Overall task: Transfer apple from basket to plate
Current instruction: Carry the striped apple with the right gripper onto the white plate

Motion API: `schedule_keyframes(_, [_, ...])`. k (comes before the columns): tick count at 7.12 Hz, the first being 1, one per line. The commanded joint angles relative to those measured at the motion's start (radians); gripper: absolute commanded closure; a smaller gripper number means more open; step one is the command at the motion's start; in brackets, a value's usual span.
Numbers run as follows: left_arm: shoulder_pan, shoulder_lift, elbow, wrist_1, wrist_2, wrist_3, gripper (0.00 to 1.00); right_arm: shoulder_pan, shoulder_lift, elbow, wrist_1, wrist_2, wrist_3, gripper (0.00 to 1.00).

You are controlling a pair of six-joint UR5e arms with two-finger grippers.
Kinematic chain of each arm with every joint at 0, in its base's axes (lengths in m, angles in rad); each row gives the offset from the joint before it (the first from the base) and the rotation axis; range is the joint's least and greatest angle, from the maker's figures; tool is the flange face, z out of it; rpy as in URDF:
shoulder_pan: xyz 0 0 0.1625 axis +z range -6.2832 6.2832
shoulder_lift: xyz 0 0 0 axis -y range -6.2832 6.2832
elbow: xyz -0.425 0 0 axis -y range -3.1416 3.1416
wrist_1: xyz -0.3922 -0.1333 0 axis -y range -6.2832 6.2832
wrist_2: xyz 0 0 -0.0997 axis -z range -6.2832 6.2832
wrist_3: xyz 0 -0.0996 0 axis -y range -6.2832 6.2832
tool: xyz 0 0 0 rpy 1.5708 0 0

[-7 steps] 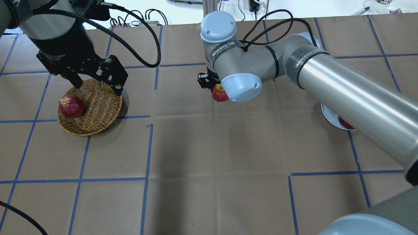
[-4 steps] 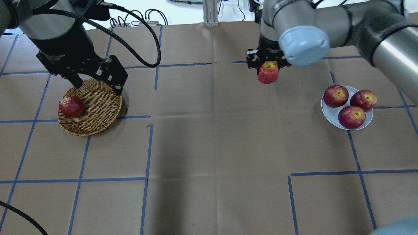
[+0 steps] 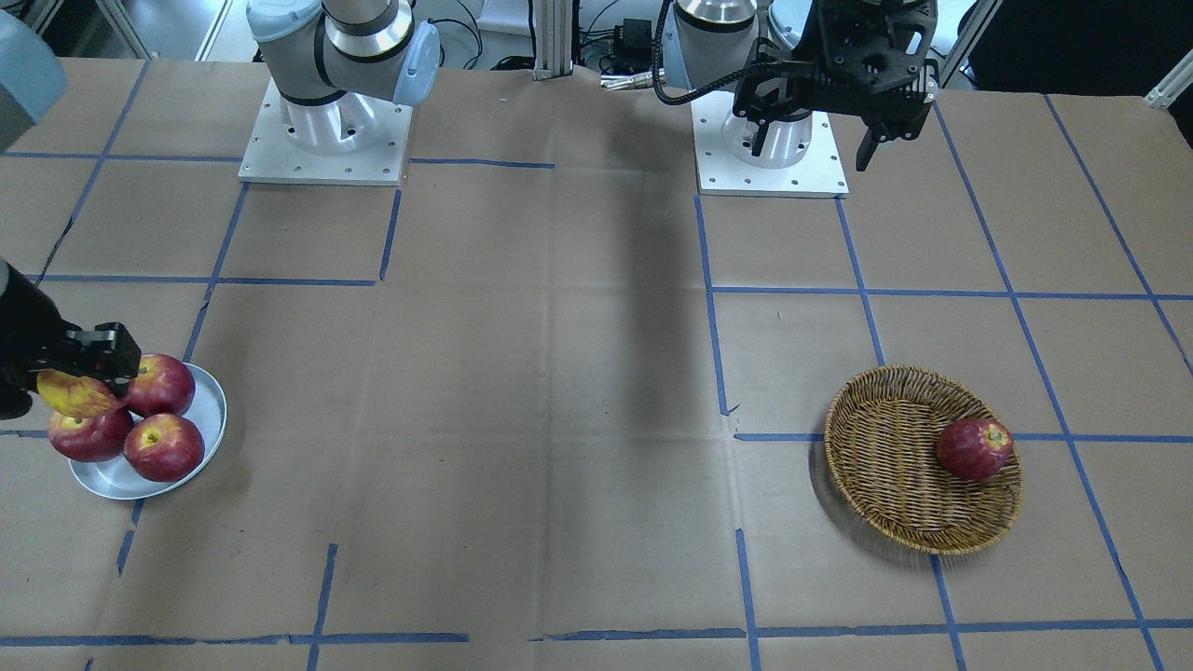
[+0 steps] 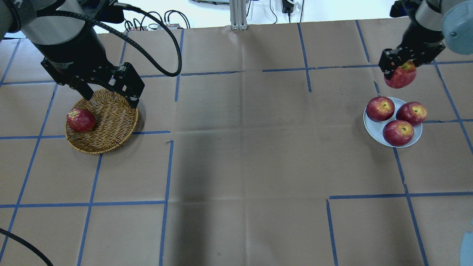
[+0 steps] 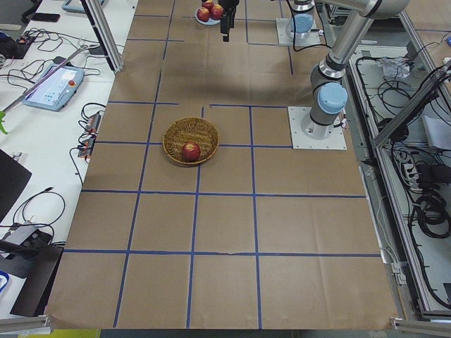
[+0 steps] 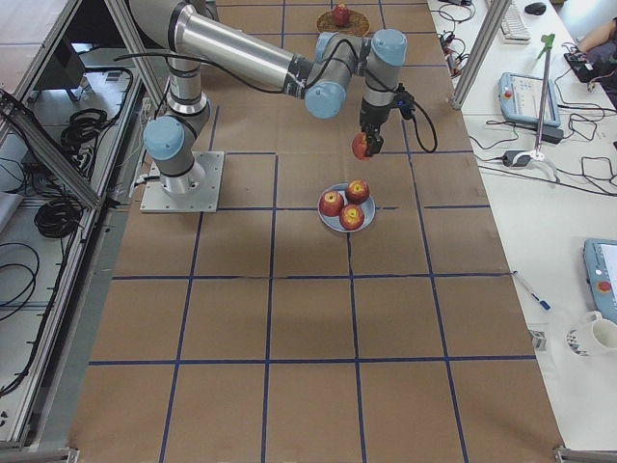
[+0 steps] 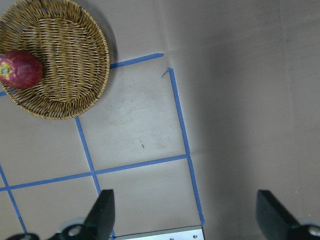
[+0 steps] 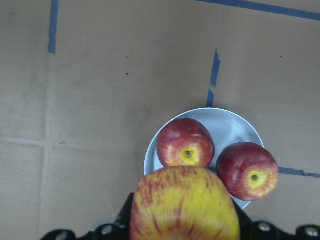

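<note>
So the right arm (image 4: 425, 26) has the apple (image 4: 400, 75) pinched in the right jaws, which are closed in on its sides only as far as the fruit lets them. It's the pale one, with big yellow patches streaked with red, and that's really obvious in the right wrist view. It's hanging in the air, clear of the worktop (image 4: 240, 147), close by the plate (image 4: 374, 127) but not touching it. From overhead it looks just past the plate's far rim. From the wrist camera the plate is below and a bit ahead, so I can't tell whether it's truly over the plate or just beside it. The plate has three dark red apples (image 4: 398, 132) on it, bunched close together. Way over at the other end, the left arm (image 4: 63, 37) holds the left jaws spread wide with nothing in them, up high above the worktop. The basket (image 4: 111, 142) shows off in a corner of the left wrist view. The basket sits flat on the brown paper, with one dark red apple (image 4: 81, 120) lying against its wall on the side away from the plate. Basket and plate are well apart, with blue tape lines (image 4: 90, 203) crossing the paper between them.
</note>
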Motion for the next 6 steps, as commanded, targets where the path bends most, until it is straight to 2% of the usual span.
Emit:
schedule_keyframes(1, [-0.001,0.0,0.0,-0.001,0.0,0.0,0.01,-0.101,0.01,0.091,-0.081,0.043,-0.137,0.42])
schedule_keyframes(4, [0.0,0.003,0.0,-0.001,0.0,-0.003,0.01,-0.102,0.034,0.251,-0.309,0.041,-0.171,0.42])
schedule_keyframes(6, [0.002,0.003,0.002,0.0,-0.001,-0.002,0.01,-0.104,0.053,0.263,-0.337,0.029,-0.175,0.42])
